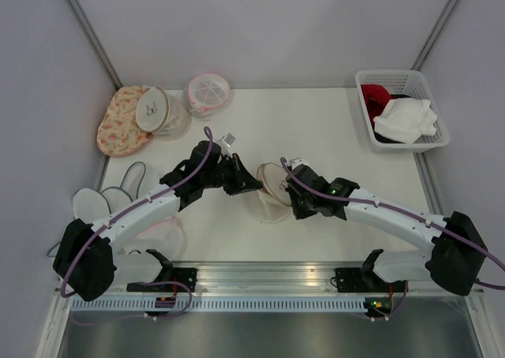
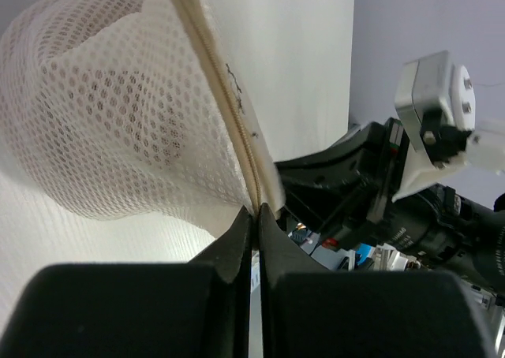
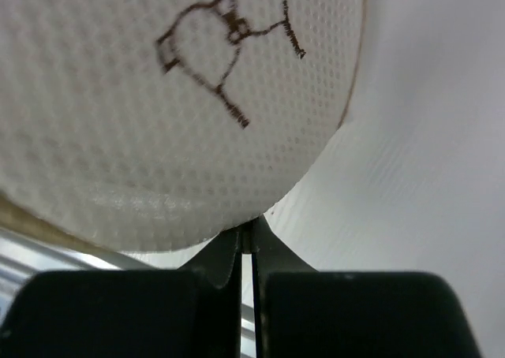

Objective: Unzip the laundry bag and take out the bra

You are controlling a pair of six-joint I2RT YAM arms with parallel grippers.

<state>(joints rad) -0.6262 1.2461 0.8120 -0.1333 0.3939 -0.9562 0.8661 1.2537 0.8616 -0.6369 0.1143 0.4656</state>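
Note:
The laundry bag [image 1: 272,186], a round cream mesh case, is held off the table at the middle between both arms. My left gripper [image 1: 251,184] is shut on its tan zipper rim [image 2: 237,121], the fingertips pinching the seam in the left wrist view [image 2: 256,210]. My right gripper [image 1: 286,192] is shut on a small tab at the bag's lower edge [image 3: 251,225], under the face with the black bra drawing [image 3: 225,39]. The zipper looks closed along the part I can see. The bra is hidden; only a dim shape shows through the mesh [image 2: 142,113].
At the back left lie an orange floral bag [image 1: 120,123], another round cream bag [image 1: 155,110] and a pink-trimmed domed bag [image 1: 208,95]. A white basket [image 1: 439,106] at the back right holds a red and a white garment. Pale mesh items [image 1: 106,199] lie by the left arm.

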